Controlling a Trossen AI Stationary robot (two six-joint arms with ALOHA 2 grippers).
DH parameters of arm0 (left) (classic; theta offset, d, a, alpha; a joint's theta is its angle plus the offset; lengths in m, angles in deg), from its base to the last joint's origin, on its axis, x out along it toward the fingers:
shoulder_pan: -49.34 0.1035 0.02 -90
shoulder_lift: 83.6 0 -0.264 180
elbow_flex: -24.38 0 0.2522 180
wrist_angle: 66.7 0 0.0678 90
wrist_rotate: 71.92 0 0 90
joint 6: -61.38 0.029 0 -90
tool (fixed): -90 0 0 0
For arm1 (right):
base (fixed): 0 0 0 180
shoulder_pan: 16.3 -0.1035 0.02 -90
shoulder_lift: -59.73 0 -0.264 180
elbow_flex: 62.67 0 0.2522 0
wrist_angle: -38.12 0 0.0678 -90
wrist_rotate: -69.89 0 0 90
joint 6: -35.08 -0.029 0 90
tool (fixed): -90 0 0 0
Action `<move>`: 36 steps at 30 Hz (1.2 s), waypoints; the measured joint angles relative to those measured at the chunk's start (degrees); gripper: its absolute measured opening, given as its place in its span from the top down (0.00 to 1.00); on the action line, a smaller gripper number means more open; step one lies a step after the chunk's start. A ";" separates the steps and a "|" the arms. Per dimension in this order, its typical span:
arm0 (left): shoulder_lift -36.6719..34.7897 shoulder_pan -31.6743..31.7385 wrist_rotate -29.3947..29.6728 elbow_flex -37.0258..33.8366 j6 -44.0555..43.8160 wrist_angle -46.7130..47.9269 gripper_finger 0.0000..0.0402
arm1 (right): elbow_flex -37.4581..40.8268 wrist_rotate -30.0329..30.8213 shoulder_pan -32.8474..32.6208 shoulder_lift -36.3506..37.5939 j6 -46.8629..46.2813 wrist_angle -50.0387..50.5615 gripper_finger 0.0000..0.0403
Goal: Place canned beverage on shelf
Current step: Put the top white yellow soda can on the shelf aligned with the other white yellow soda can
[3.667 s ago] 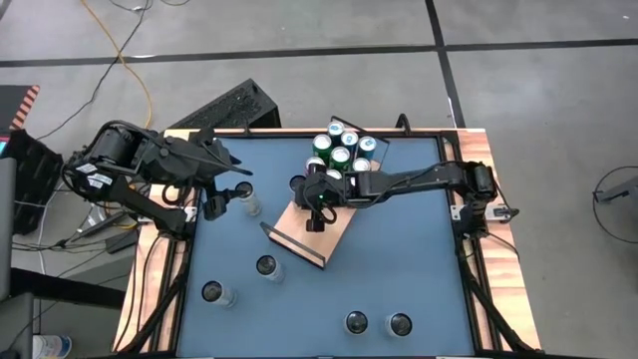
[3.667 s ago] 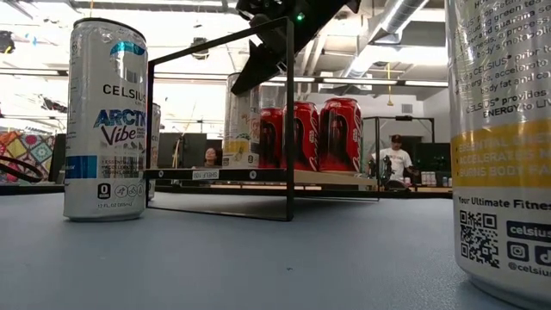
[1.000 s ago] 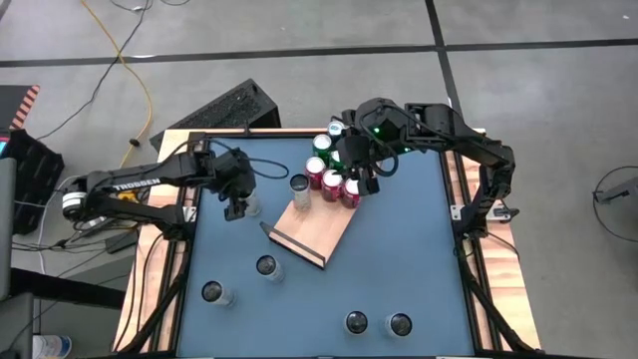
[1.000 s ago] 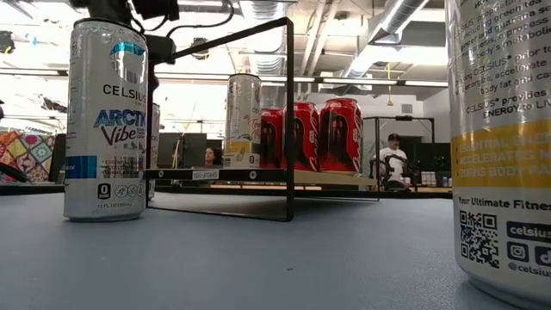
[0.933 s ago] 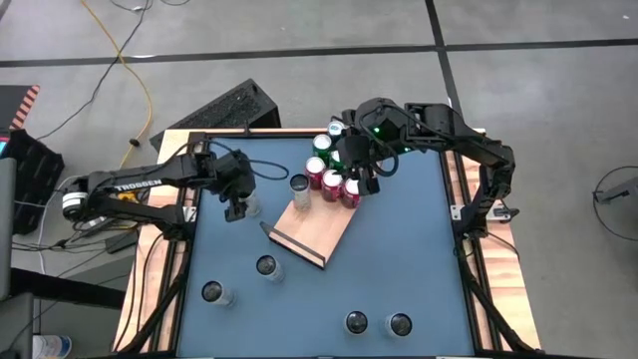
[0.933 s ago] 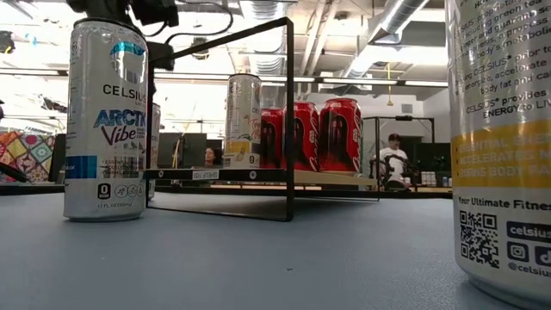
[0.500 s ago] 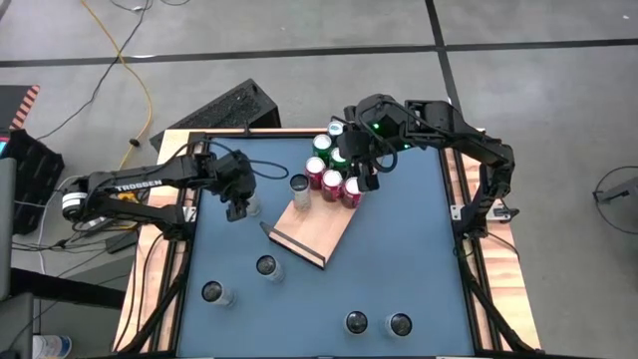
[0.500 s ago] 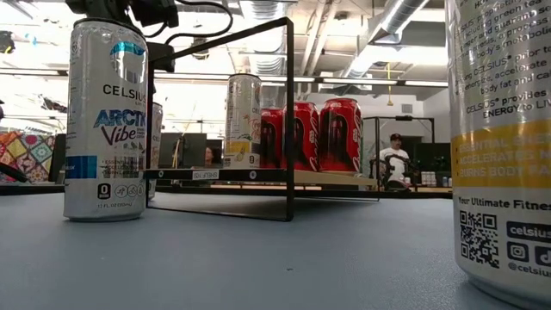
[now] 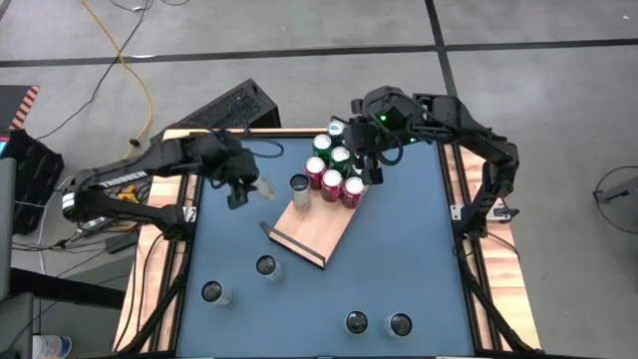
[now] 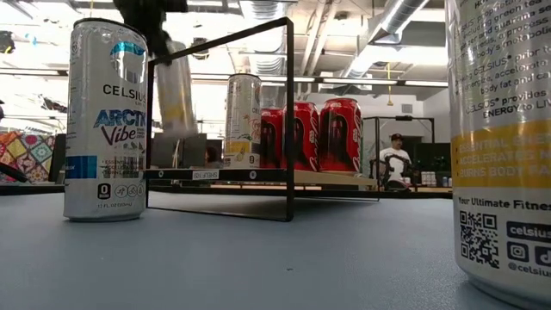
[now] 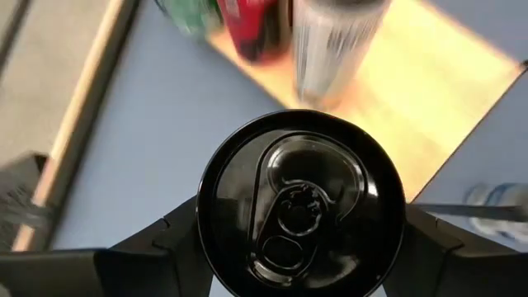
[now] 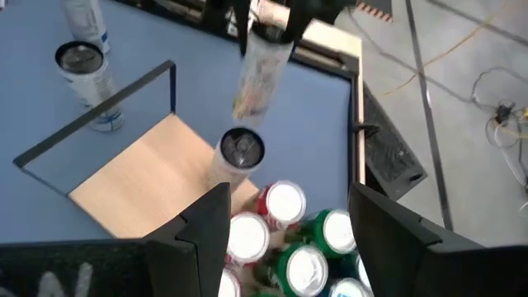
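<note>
A: Shelf (image 9: 317, 227) — pale wood board, matt, smooth; thin black wire rail (image 10: 288, 120).

B: Can (image 11: 301, 202) in the left gripper (image 11: 301, 264) — glossy dark metal lid. Red cans (image 10: 312, 136) — shiny printed metal. Tabletop (image 9: 399, 259) — matt blue, wooden rim.

A black wedge-shaped box and yellow cable (image 9: 128, 50) lie on the floor

high view: straight down over the whole blue worktop (image 9: 399, 259)
low view: level at worktop height, close to cans
wrist views: near, both share the light-wood shelf board (image 12: 140, 177)
</note>
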 joint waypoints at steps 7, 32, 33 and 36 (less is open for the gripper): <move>0.07 -0.11 0.10 15.17 0.23 9.63 0.41 | 0.03 0.00 0.33 1.68 -0.61 1.64 0.43; 30.14 -8.32 -7.93 49.44 15.88 5.60 0.41 | 0.04 1.62 0.81 9.21 -4.94 9.65 0.43; 31.94 -8.44 -8.29 51.15 16.36 7.59 0.41 | 0.04 1.62 0.81 9.23 -5.08 10.20 0.43; 37.67 -8.46 -9.91 55.66 17.86 11.92 0.41 | 0.04 1.62 0.73 9.23 -5.15 11.53 0.43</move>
